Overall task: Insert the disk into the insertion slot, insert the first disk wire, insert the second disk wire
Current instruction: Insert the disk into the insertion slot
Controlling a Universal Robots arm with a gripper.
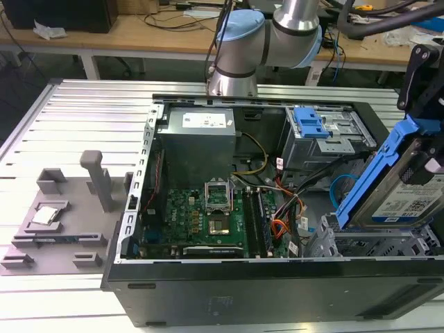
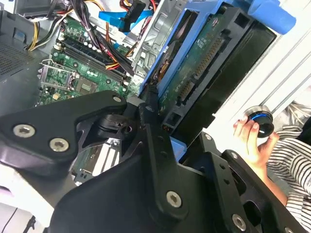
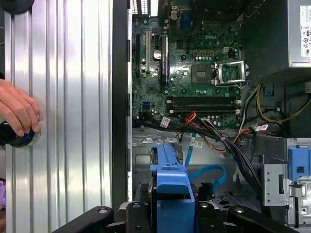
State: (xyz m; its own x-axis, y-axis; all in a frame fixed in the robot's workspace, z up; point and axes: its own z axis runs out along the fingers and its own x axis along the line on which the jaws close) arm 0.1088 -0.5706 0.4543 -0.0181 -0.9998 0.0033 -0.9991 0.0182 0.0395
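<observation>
Hand (image 3: 172,213) clamped on disk (image 1: 399,191), tilted just above slot (image 1: 368,244) at exterior view's right; best to square carrier with bay, lower straight, avoid nearby blue cable (image 1: 338,189).

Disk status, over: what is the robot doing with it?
Tool shut on the disk. Disk tilted above the insertion slot, not yet in. Second disk wire loops near the slot.
</observation>
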